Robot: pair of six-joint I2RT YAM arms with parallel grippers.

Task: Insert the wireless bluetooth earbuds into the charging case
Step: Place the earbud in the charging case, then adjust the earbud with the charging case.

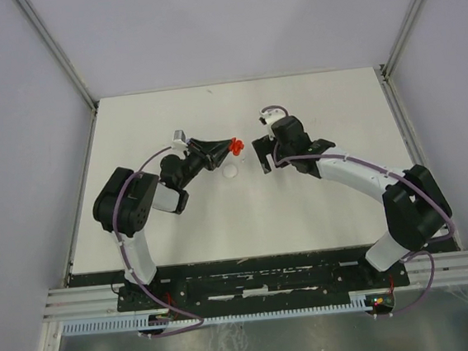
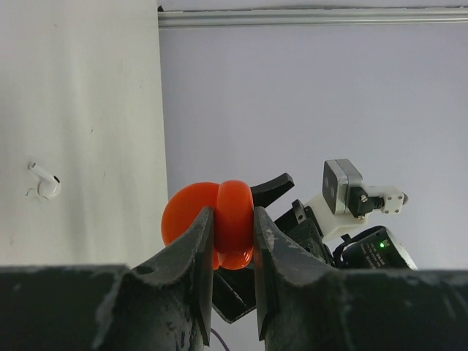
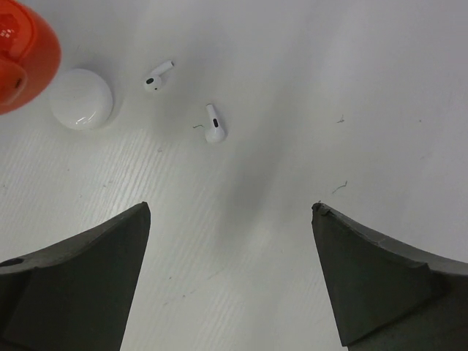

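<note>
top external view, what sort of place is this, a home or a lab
Most likely a robotics lab test cell: a white tabletop boxed in by pale panels on aluminium frame posts, with two black robot arms bolted to a metal rail at its near edge.

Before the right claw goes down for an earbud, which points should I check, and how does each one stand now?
1. Left claw shut on the orange case: ok.
2. Right claw open and empty: ok.
3. Nearer earbud and farther earbud lie free on the table, apart from each other: ok.
4. An earbud centred under the right claw: not ok; both lie ahead of its gap.
5. Case lid open to receive an earbud: cannot tell.
</note>
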